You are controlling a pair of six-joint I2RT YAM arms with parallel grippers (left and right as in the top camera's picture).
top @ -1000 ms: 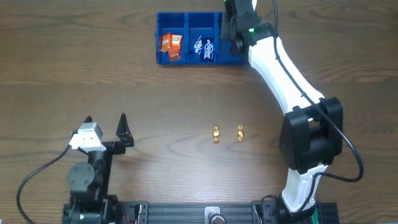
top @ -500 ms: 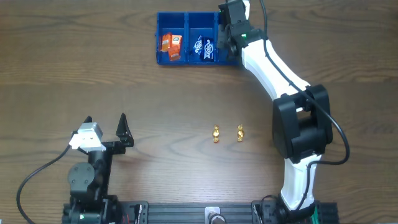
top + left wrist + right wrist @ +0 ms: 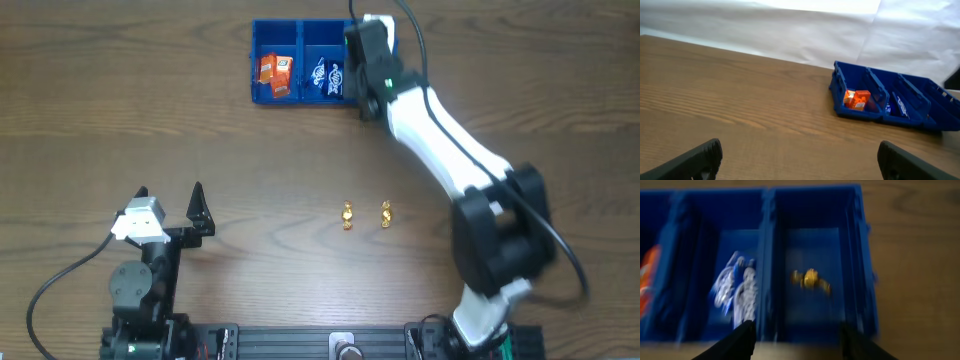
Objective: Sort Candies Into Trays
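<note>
The blue three-compartment tray (image 3: pixel 254 62) stands at the far middle of the table. Orange candies (image 3: pixel 275 74) fill its left bin and blue-white candies (image 3: pixel 330 76) its middle bin. In the right wrist view a gold candy (image 3: pixel 811 279) lies in the right bin of the tray (image 3: pixel 767 255). My right gripper (image 3: pixel 797 347) hangs open and empty above that bin's near wall, and the top view puts this gripper (image 3: pixel 362 62) at the tray's right end. Two gold candies (image 3: pixel 347 215) (image 3: pixel 386 213) lie at mid-table. My left gripper (image 3: pixel 170 200) rests open at the near left.
The left wrist view looks across bare wood to the tray (image 3: pixel 860 114), with its orange candies (image 3: pixel 856 98) showing, and a white backdrop (image 3: pixel 790 30) behind the table. My right arm (image 3: pixel 450 150) slants across the right half of the table.
My right gripper has drawn back from over the tray's right bin toward the tray's near edge, and the arm's elbow has swung. The left arm and the two gold candies stayed put.
</note>
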